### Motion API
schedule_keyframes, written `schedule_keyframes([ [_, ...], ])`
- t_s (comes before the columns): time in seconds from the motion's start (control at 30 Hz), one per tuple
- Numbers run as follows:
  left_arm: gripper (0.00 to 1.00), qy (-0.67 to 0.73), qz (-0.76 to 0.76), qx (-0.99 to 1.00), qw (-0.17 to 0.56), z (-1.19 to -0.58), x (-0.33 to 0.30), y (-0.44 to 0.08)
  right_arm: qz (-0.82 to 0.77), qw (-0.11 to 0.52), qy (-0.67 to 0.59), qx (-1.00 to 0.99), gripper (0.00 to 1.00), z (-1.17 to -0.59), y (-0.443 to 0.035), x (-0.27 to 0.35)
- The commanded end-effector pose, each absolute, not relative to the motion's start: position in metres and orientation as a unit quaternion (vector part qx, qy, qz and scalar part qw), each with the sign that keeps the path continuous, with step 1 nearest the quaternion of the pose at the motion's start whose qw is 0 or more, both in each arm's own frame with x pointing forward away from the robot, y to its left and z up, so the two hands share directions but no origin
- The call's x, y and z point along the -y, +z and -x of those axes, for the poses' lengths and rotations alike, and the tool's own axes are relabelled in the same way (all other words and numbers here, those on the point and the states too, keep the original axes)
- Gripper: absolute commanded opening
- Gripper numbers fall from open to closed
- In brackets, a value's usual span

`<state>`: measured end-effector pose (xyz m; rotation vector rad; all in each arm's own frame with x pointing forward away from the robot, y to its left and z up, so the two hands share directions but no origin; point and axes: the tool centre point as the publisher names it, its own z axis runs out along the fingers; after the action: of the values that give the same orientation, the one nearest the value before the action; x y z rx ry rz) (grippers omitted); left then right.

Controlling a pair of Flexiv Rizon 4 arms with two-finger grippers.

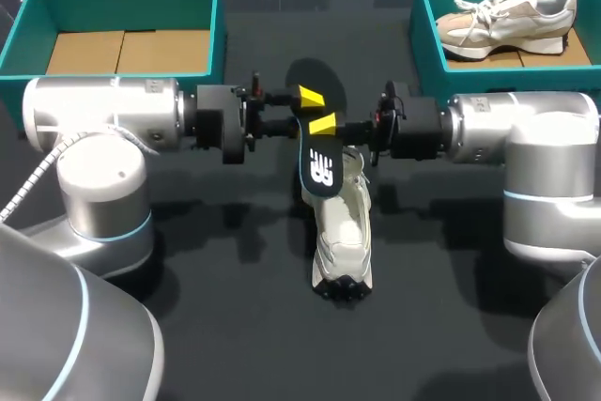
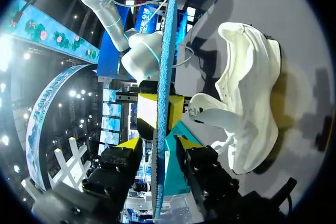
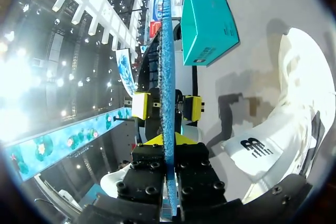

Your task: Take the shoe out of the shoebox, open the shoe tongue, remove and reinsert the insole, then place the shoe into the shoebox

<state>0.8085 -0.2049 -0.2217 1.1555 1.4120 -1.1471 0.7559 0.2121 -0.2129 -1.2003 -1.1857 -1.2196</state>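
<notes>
The move ahead turns on how the insole [image 1: 319,166] lines up with the white sneaker [image 1: 343,227] under it. The insole hangs in the air between the 2 arms, over the middle of the table [image 1: 451,307]. Its long axis runs from the far side down toward the robot, roughly in line with the sneaker's own long axis. Its lower, logo-printed end is well above the sneaker, not touching it. The sneaker lies on the table directly below and toward the robot from both grippers, its treaded end nearest the robot and its tongue [image 3: 252,150] folded out from the opening. The right gripper [image 3: 168,140] stands narrow, both fingers pressed on the insole's 2 faces, so it is the one carrying it. The left gripper [image 2: 156,142] comes in from the opposite side and straddles the same edge-on insole, its yellow tips standing wider, with a gap on each side and apparently not touching. Both grippers meet at the same spot, so neither is nearer the shoe. By my judgement, feeding the insole in calls for sliding it along its length into the mouth, and a sideways skew would catch the collar. The left shoebox [image 1: 19,35] holds no shoe, while the right shoebox [image 1: 418,16] holds a 2nd sneaker [image 1: 507,16].
</notes>
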Motion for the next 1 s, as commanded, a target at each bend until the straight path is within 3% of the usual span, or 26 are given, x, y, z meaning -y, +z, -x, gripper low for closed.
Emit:
schedule_keyframes([
  [0.03, 0.38, -0.466, -0.472, -0.575, 0.48, -0.8099, 0.2113, -0.2248, 0.501, 0.501, -0.506, 0.491, 0.0, -0.755, -0.2129, -0.215],
  [0.77, 0.24, -0.457, -0.479, -0.567, 0.49, -0.805, 0.2131, -0.2255, 0.506, 0.497, -0.51, 0.487, 0.0, -0.7557, -0.2122, -0.2174],
  [1.0, 0.24, -0.453, -0.479, -0.566, 0.495, -0.8043, 0.2133, -0.2247, 0.507, 0.498, -0.507, 0.487, 0.0, -0.7537, -0.2124, -0.2188],
])
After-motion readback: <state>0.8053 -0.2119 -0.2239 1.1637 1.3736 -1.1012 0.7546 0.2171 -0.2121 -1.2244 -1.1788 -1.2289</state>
